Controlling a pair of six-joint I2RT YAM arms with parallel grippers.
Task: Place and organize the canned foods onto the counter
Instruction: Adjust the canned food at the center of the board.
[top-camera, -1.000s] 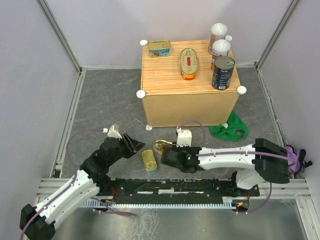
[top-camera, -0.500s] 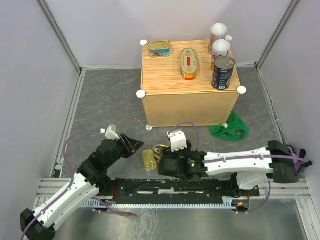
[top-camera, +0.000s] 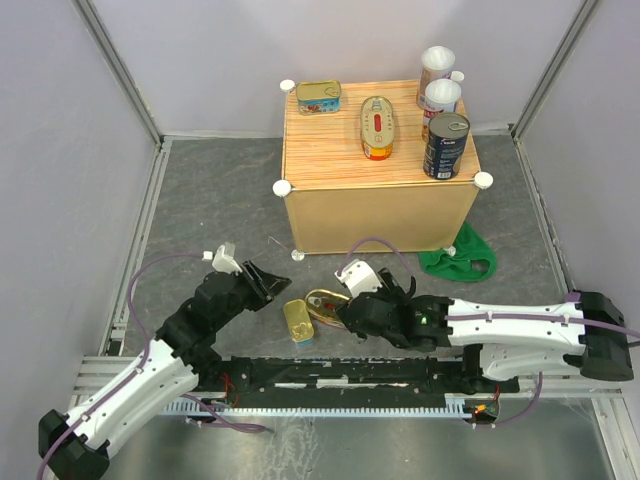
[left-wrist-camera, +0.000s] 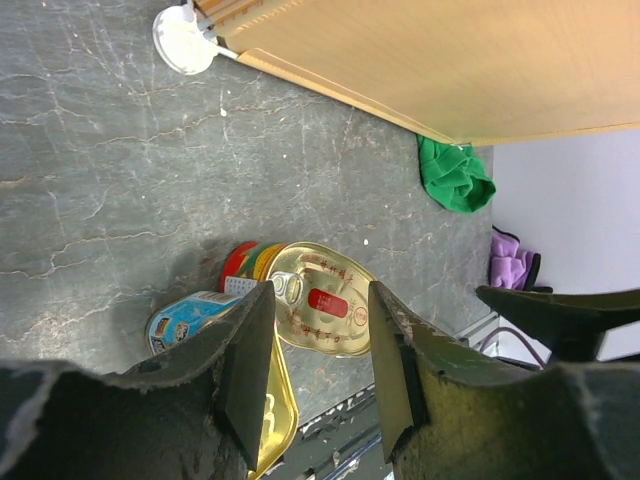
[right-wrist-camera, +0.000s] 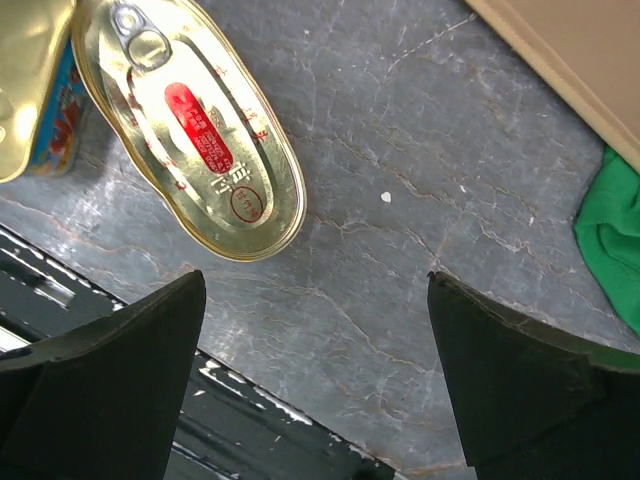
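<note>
Two canned foods lie on the grey floor: an oval gold can with a red label and, touching its left side, a rectangular gold-lidded tin. My right gripper stands open just right of the oval can, with only bare floor between its fingers. My left gripper hovers left of both tins, jaws apart and empty. On the counter stand a rectangular tin, an oval can, two white-lidded cylinders and a dark blue cylinder.
A green cloth lies at the counter's front right corner. White knobs mark the counter's corners. The black rail runs along the near edge, close in front of the tins. Grey walls close in both sides.
My right gripper has opened and let go of the oval can, which now lies flat on the floor; the gripper has drawn back to its right. The left gripper has shifted slightly.
</note>
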